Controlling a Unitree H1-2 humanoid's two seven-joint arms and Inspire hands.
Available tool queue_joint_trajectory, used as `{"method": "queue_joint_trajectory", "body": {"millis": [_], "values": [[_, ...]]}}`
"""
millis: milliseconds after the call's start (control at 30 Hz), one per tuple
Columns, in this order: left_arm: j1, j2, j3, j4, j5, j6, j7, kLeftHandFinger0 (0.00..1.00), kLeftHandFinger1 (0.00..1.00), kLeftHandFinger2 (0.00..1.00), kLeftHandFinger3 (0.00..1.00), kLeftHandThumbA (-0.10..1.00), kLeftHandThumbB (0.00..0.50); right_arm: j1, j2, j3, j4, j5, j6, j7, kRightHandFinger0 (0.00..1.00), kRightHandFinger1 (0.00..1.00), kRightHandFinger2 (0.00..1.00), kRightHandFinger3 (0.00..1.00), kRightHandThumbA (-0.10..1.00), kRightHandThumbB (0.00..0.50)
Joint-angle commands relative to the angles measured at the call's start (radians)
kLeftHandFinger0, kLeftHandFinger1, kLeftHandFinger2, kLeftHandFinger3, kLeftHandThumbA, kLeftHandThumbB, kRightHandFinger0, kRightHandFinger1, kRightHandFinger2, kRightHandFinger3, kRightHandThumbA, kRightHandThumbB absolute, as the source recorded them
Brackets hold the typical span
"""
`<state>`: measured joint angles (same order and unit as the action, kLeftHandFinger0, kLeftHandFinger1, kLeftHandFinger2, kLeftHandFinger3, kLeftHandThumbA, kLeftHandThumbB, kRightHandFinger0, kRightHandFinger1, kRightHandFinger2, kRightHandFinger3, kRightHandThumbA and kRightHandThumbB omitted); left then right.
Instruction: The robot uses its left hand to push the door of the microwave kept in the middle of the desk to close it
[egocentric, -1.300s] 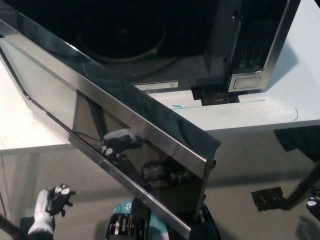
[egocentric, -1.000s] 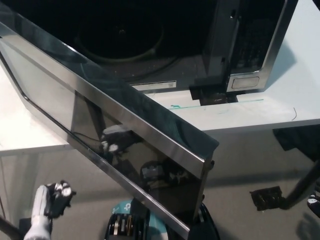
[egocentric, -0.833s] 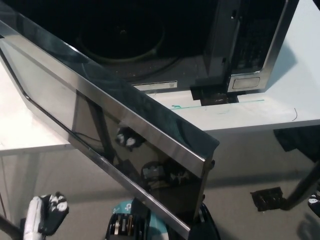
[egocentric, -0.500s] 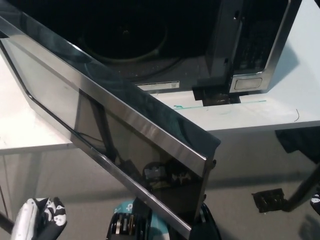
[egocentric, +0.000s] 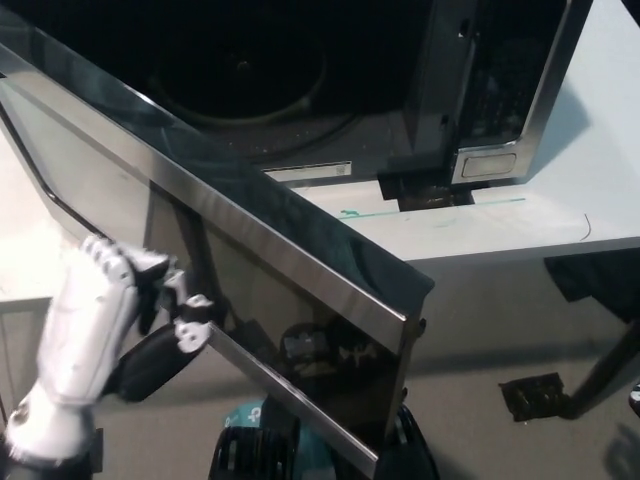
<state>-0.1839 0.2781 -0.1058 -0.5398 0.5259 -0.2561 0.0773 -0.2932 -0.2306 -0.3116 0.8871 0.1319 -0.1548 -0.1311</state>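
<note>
The microwave (egocentric: 480, 100) stands on the white desk (egocentric: 560, 215) with its cavity and glass turntable (egocentric: 240, 70) exposed. Its glossy black door (egocentric: 270, 290) with a steel frame swings wide open toward me, hinged at the upper left, its free end at the lower middle. My white left hand (egocentric: 105, 320) is raised at the lower left, right against the door's outer face near its lower rim, fingers spread and slightly curled, holding nothing. My black right hand is out of view.
The control panel and door button (egocentric: 490, 160) sit on the microwave's right side. A dark object (egocentric: 535, 395) lies on the grey floor at the lower right. A teal tape strip (egocentric: 440, 208) marks the desk before the microwave.
My left hand dropped toward the bottom edge, then rose sharply up and right to the door's outer face. The door has stayed wide open.
</note>
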Motion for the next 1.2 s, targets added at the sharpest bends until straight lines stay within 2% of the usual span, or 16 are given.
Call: {"method": "queue_joint_trajectory", "body": {"millis": [0,100,167,200,267,367,500,633,667,767,900,933,967,1067,1100,1167], "values": [[-0.069,-0.005,-0.026,-0.004,0.014,-0.050,-0.047,0.00,0.00,0.00,0.00,0.11,0.102,-0.012,-0.026,0.006,0.000,0.008,-0.058,0.018,0.84,0.82,0.85,0.81,0.24,0.058],[-0.092,-0.013,-0.039,0.007,0.022,-0.050,-0.058,0.00,0.00,0.00,0.00,0.08,0.118,-0.008,-0.023,0.004,-0.004,0.011,-0.039,0.008,0.89,0.86,0.86,0.81,0.23,0.069],[-0.110,-0.023,-0.046,0.016,0.047,-0.044,-0.064,0.00,0.00,0.00,0.00,0.05,0.141,-0.010,-0.024,0.010,0.003,0.007,-0.039,0.009,0.87,0.84,0.86,0.81,0.25,0.078],[-0.120,-0.032,-0.053,0.031,0.061,-0.044,-0.065,0.00,0.00,0.00,0.00,-0.03,0.163,-0.007,-0.023,0.013,-0.007,0.001,-0.032,0.004,0.81,0.79,0.83,0.79,0.26,0.081],[-0.123,-0.036,-0.056,0.052,0.063,-0.060,-0.062,0.00,0.00,0.00,0.00,-0.08,0.177,0.002,-0.021,0.009,-0.026,0.014,-0.024,0.015,0.80,0.78,0.82,0.79,0.26,0.076],[-0.131,-0.036,-0.058,0.109,0.067,-0.086,-0.050,0.00,0.00,0.00,0.00,-0.08,0.189,-0.005,-0.020,-0.002,-0.014,0.030,-0.025,0.017,0.76,0.75,0.78,0.76,0.21,0.081],[-0.160,-0.016,-0.056,0.189,0.076,-0.114,-0.051,0.00,0.00,0.00,0.00,-0.10,0.205,-0.006,-0.021,-0.002,-0.012,0.024,-0.033,0.011,0.79,0.77,0.78,0.76,0.20,0.080],[-0.200,-0.008,-0.044,0.278,0.120,-0.124,-0.028,0.00,0.00,0.00,0.00,-0.10,0.147,-0.008,-0.017,-0.006,-0.008,0.027,-0.036,0.004,0.75,0.74,0.75,0.74,0.20,0.095],[-0.215,-0.002,-0.042,0.308,0.133,-0.118,-0.030,0.00,0.00,0.00,0.00,-0.10,0.114,-0.008,-0.021,-0.003,-0.001,0.028,-0.048,0.019,0.75,0.73,0.75,0.74,0.20,0.083],[-0.294,0.018,-0.037,0.454,0.189,-0.125,0.011,0.00,0.00,0.00,0.03,-0.10,0.070,-0.008,-0.020,-0.003,-0.007,0.024,-0.041,0.009,0.73,0.73,0.74,0.74,0.19,0.065],[-0.402,0.040,-0.040,0.641,0.248,-0.145,0.093,0.00,0.00,0.00,0.00,-0.10,0.091,0.003,-0.016,-0.005,-0.018,0.023,-0.035,0.004,0.70,0.72,0.75,0.76,0.18,0.057],[-0.448,0.053,-0.050,0.720,0.284,-0.155,0.138,0.00,0.00,0.00,0.00,-0.10,0.082,0.004,-0.010,-0.015,-0.011,0.037,-0.043,0.006,0.66,0.68,0.70,0.73,0.14,0.075],[-0.484,0.059,-0.056,0.775,0.298,-0.156,0.162,0.00,0.00,0.00,0.00,-0.10,0.071,0.009,-0.010,-0.009,-0.010,0.029,-0.054,0.009,0.66,0.68,0.71,0.73,0.16,0.069],[-0.573,0.065,-0.077,0.884,0.341,-0.117,0.201,0.00,0.00,0.01,0.00,-0.10,0.067,0.014,-0.013,0.002,-0.006,0.013,-0.058,0.006,0.64,0.67,0.70,0.72,0.21,0.063],[-0.599,0.070,-0.087,0.910,0.357,-0.108,0.210,0.00,0.00,0.00,0.00,-0.10,0.062,0.010,-0.008,-0.011,-0.010,0.031,-0.034,0.003,0.66,0.69,0.71,0.72,0.19,0.082],[-0.669,0.079,-0.107,0.988,0.384,-0.074,0.219,0.00,0.01,0.02,0.00,-0.10,0.070,0.012,-0.010,0.000,-0.013,0.016,-0.047,0.004,0.63,0.67,0.71,0.73,0.15,0.061]]}}
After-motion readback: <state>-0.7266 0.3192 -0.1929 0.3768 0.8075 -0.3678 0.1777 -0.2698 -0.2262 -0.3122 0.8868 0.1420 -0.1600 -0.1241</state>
